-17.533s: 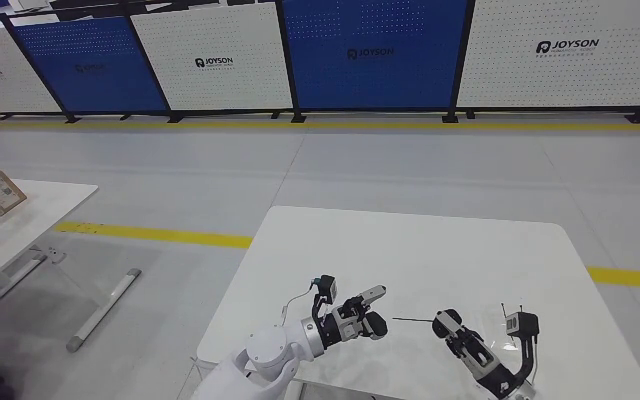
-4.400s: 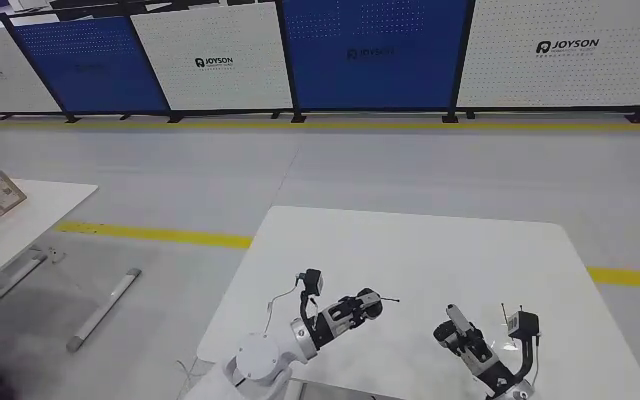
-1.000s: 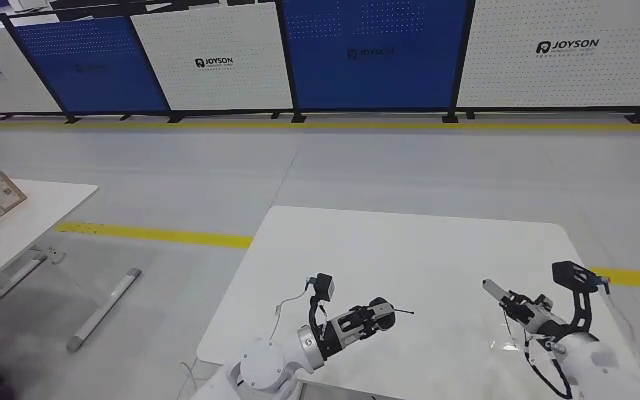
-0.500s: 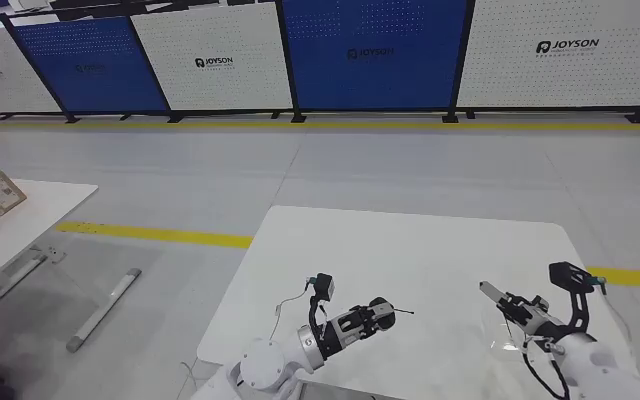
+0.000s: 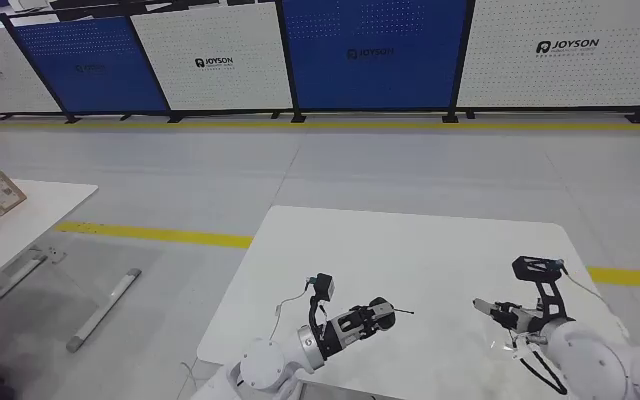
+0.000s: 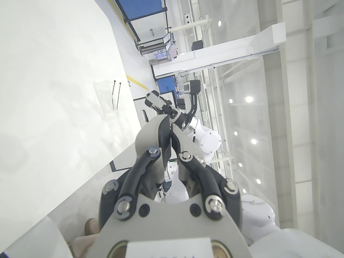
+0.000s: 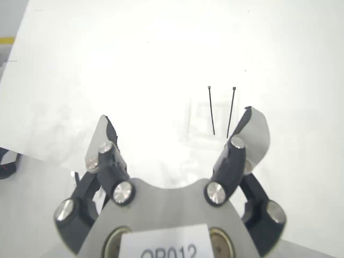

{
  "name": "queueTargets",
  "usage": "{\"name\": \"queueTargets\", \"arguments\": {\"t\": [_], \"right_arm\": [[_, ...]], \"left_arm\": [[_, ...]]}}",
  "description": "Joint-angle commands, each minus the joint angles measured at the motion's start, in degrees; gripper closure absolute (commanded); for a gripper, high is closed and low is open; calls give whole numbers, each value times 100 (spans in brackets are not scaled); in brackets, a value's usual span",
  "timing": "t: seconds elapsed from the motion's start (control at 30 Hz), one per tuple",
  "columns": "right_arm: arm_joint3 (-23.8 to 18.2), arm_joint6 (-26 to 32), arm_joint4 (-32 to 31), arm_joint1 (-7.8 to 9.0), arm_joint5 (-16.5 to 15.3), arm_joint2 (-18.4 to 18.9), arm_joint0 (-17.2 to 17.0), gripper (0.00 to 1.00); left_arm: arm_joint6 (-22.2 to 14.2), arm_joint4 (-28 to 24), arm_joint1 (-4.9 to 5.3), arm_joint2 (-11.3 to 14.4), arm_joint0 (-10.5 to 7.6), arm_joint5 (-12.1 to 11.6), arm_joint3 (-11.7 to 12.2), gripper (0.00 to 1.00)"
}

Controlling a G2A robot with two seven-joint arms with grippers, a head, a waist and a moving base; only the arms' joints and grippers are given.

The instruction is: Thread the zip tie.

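Left gripper (image 5: 383,311): pinches tie (image 5: 403,311), with one end jutting ahead of fingertips; unmoved over the last second.
Right gripper (image 7: 177,112): spread, holding nothing; has just swung down and turned toward left gripper, yet well apart from it.
Spare ties (image 7: 211,111): lie on table (image 5: 420,250) just ahead of right gripper, nearer one finger.
Meaning: probably lining up to take the free end; threading not yet begun.

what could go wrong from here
The two loose ties lie close together on a clear sheet; the open right gripper might pinch both or drag the sheet. The shut left gripper shows only a thin end of its zip tie, so it may slip or be hard to aim.
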Motion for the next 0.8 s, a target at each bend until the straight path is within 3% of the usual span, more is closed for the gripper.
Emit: {"name": "queueTargets", "arguments": {"t": [0.0,0.67,0.77], "right_arm": [[-4,-8,10,0,4,6,-2,0],[6,-132,-181,-6,80,-50,-8,0],[-44,268,-484,-9,168,-230,154,0]], "left_arm": [[0,0,0,0,0,0,0,100],[0,0,0,0,0,0,0,100],[0,0,0,0,0,0,0,100]]}}
